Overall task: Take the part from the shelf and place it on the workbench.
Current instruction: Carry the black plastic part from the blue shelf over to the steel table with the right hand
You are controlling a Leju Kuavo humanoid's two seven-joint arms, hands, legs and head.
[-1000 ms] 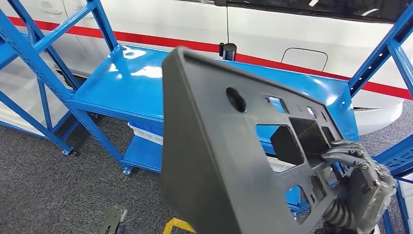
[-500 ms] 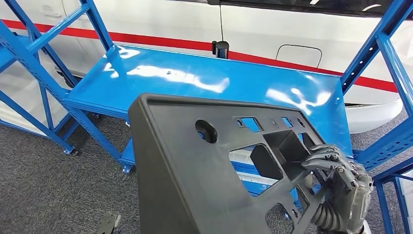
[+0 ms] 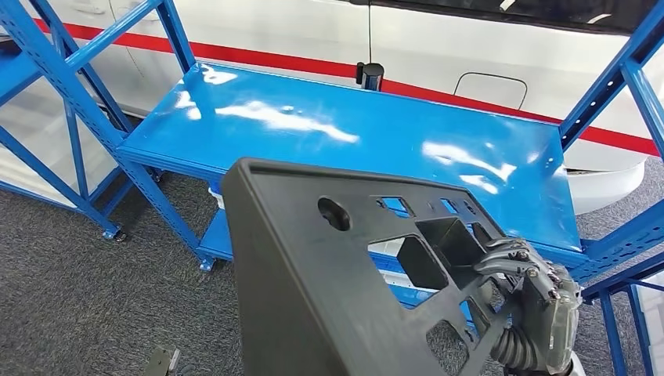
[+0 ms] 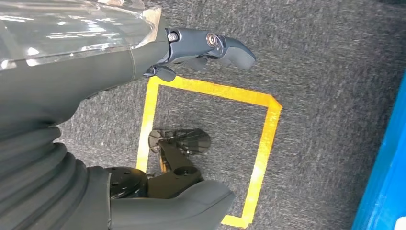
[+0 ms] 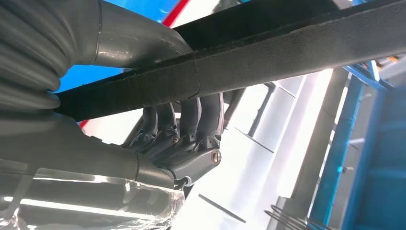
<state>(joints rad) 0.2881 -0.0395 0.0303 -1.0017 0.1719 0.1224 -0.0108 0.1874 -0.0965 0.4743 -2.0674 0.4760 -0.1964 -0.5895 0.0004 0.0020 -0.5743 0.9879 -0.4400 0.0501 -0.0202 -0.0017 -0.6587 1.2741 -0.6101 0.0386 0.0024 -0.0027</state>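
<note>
The robot's right hand (image 3: 528, 301) clasped one end of the large dark plastic panel (image 3: 344, 290), held tilted just before the blue workbench (image 3: 329, 129), where its unsupported bulk risked twisting loose.

My right hand (image 3: 540, 305) has its fingers (image 5: 191, 124) curled tight around the part (image 3: 329, 290); my left hand (image 4: 143, 62) hangs loose, fingers apart.
</note>
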